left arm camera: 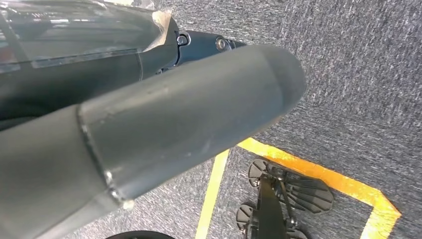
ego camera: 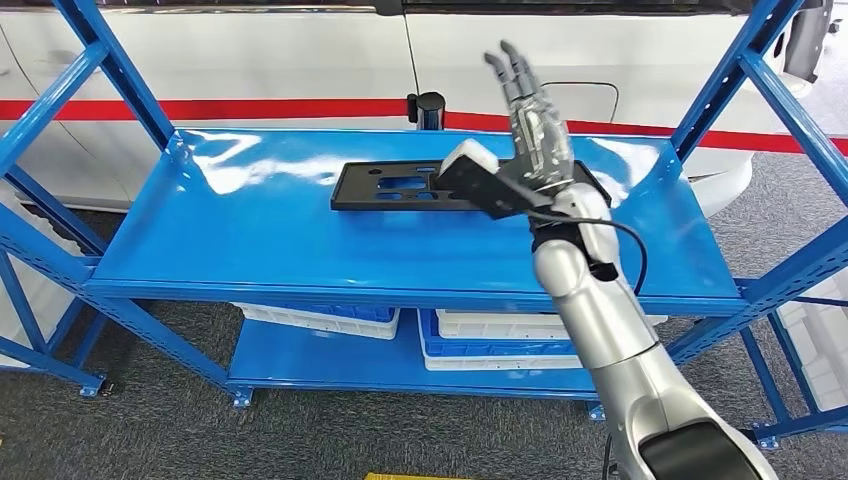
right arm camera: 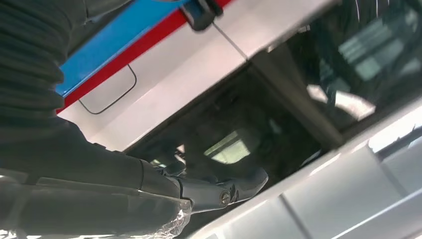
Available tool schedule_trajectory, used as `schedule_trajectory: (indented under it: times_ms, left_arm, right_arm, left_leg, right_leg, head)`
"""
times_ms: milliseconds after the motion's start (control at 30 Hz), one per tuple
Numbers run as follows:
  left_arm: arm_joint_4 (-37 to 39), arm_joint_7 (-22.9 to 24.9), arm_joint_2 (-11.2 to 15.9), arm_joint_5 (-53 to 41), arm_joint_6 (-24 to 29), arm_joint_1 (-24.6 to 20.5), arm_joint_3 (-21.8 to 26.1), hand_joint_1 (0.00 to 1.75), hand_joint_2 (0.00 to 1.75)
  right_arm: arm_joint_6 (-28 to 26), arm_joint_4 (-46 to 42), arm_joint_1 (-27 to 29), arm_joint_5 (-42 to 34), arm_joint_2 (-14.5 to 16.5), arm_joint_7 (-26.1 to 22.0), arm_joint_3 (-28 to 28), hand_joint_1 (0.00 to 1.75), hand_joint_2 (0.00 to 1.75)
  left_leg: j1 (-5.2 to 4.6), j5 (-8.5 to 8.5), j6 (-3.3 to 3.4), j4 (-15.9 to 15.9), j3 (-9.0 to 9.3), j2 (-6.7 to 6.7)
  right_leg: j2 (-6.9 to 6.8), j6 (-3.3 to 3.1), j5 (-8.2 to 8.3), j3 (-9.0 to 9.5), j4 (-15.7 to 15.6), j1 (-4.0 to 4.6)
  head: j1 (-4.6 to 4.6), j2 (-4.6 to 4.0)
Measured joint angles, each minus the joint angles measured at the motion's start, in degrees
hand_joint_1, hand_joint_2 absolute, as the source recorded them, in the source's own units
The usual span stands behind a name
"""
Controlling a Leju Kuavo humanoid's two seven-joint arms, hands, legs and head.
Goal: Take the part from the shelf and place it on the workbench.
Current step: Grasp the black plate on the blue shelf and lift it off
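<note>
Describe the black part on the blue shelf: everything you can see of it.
The flat black rectangular plate, matte and plastic-looking, lies flat on the glossy blue metal shelf, near the back and middle of its top level, long side across the shelf. Several cut-outs in it show the blue beneath, and a raised rim runs round its edge. Its right end is hidden behind the robot's raised right hand, whose fingers point up and hold nothing. Whether the hand touches the plate cannot be told.
</note>
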Motion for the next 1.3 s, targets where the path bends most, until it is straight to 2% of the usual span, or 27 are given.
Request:
schedule_trajectory:
  times_ms: [200,367,500,733,933,1133,1267,1300]
  left_arm:
    - [0.03,-0.51,-0.65,-2.11,0.44,-0.80,-0.01,0.00,0.00]
    - [0.03,-2.03,-1.17,-2.28,0.50,-0.93,0.02,0.00,0.00]
    - [0.03,-2.58,-1.38,-2.27,0.45,-0.72,0.07,0.00,0.00]
    - [0.03,-3.17,-1.84,-3.73,-0.28,-0.88,0.09,0.00,0.00]
    - [0.03,-3.13,-2.28,-6.26,-1.40,-2.52,-0.49,0.00,0.00]
    - [0.03,-2.68,-2.55,-7.61,-1.80,-4.12,-1.48,0.00,0.00]
    - [0.03,-2.15,-2.60,-8.65,-1.80,-4.95,-2.11,0.00,0.00]
    - [0.03,-2.11,-2.60,-8.78,-1.80,-5.10,-2.25,0.00,0.00]
  right_arm:
    - [-2.67,3.71,3.25,11.66,2.96,4.14,11.41,0.00,1.75]
    - [-6.09,14.92,1.18,17.83,6.74,6.39,14.62,0.00,1.75]
    - [-7.48,22.81,-1.47,20.93,9.30,8.52,15.39,0.00,1.75]
    - [-10.87,35.68,-6.87,26.78,11.99,17.70,14.87,0.00,1.75]
    - [-10.80,41.74,-9.18,29.11,11.21,23.91,12.03,0.00,1.75]
    - [-10.39,44.30,-9.20,30.45,9.06,26.19,9.57,0.03,1.75]
    - [-10.15,45.14,-8.86,31.20,7.41,27.55,7.76,1.70,1.75]
    - [-10.30,45.25,-8.65,31.18,6.97,27.54,7.24,1.75,1.75]
  left_leg:
    - [0.11,-0.02,-0.05,-0.02,0.01,-0.01]
    - [0.10,0.00,-0.05,-0.01,0.02,-0.01]
    - [0.07,0.01,-0.05,0.00,0.01,-0.07]
    - [0.04,0.01,-0.04,0.01,0.01,-0.11]
    - [0.03,0.02,-0.03,0.03,0.06,-0.13]
    - [0.01,0.02,0.00,0.04,0.09,-0.13]
    - [0.02,0.02,0.00,0.06,0.09,-0.17]
    - [0.02,0.02,0.00,0.05,0.09,-0.16]
  right_leg:
    - [-0.01,-0.04,-0.02,0.01,0.01,0.17]
    - [-0.01,-0.04,-0.02,0.03,0.02,0.17]
    - [-0.04,-0.04,-0.02,0.04,0.02,0.15]
    - [-0.06,-0.03,-0.02,0.02,0.01,0.07]
    - [-0.06,-0.02,0.00,0.05,0.01,0.03]
    - [-0.02,0.00,0.02,0.06,0.01,0.02]
    - [-0.06,0.00,0.01,0.07,0.01,0.02]
    - [-0.06,0.00,0.01,0.07,0.01,0.02]
  head:
    - [0.01,0.00]
    - [0.01,0.00]
    - [0.01,0.00]
    - [0.02,0.00]
    - [0.01,0.00]
    - [0.01,0.00]
    - [0.01,0.00]
    - [0.01,0.00]
